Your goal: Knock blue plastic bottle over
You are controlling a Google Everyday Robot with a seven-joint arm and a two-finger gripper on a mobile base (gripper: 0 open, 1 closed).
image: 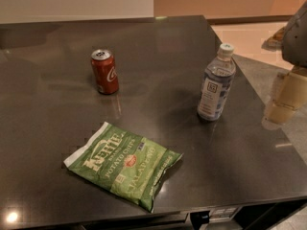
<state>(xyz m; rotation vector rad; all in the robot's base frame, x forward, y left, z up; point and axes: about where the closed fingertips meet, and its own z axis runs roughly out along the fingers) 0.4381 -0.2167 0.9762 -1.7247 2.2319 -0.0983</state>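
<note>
The blue plastic bottle stands upright on the right part of the dark table. It is clear and bluish, with a white cap and a white-and-blue label. My gripper, with cream-coloured parts under a grey arm, hangs at the right edge of the view. It is over the table's right edge, to the right of the bottle and apart from it.
A red soda can stands upright at the back left. A green bag of potato chips lies flat near the front edge. The table's right edge runs just beyond the bottle, with light floor behind.
</note>
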